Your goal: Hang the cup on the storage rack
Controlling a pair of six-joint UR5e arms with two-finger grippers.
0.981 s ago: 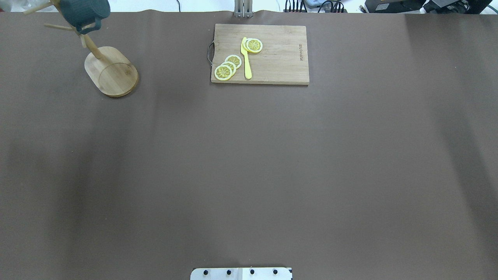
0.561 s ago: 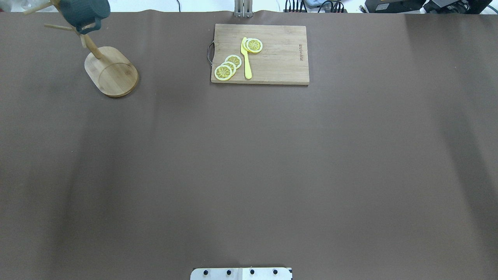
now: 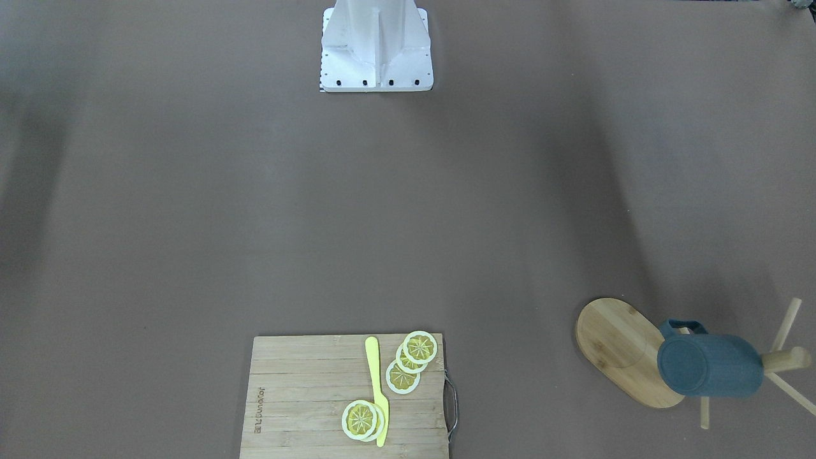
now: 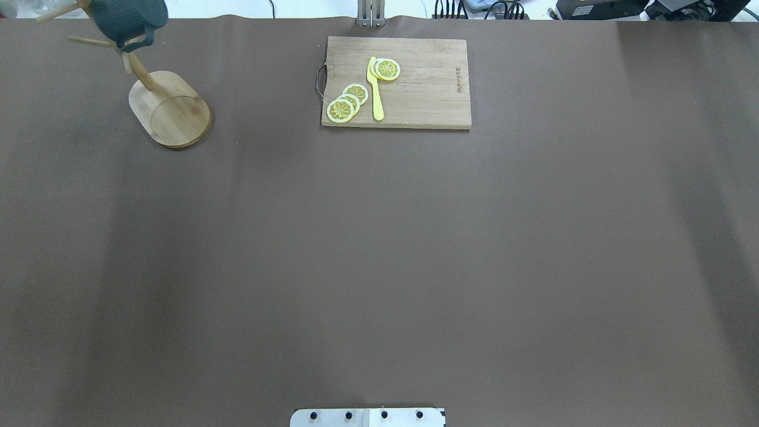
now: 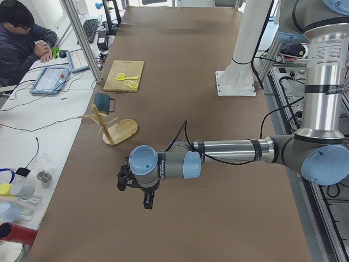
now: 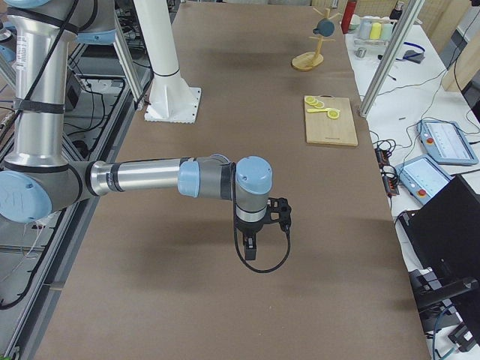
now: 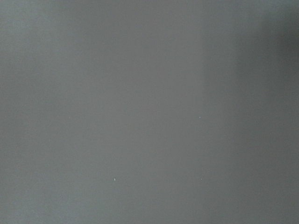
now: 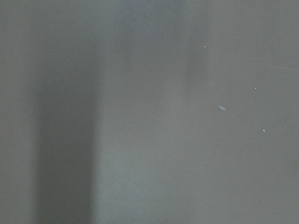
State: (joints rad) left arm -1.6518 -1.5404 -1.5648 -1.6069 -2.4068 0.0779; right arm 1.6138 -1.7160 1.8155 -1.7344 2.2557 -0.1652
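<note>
The dark blue-grey cup (image 3: 711, 366) hangs by its handle on a peg of the bamboo storage rack (image 3: 612, 344), mouth away from the front-facing camera. Cup (image 4: 127, 18) and rack (image 4: 172, 112) stand at the table's far left corner in the overhead view. They also show in the left view as cup (image 5: 102, 102) and rack (image 5: 122, 131). My left gripper (image 5: 147, 202) shows only in the left view, well short of the rack, pointing down above the table. My right gripper (image 6: 250, 251) shows only in the right view, far from the rack. I cannot tell whether either is open or shut.
A rectangular bamboo cutting board (image 4: 427, 89) with lemon slices (image 4: 347, 102) and a yellow knife (image 4: 375, 89) lies at the far middle. The robot's white base (image 3: 376, 44) stands at the near edge. An operator (image 5: 19, 38) sits beyond the table's far side.
</note>
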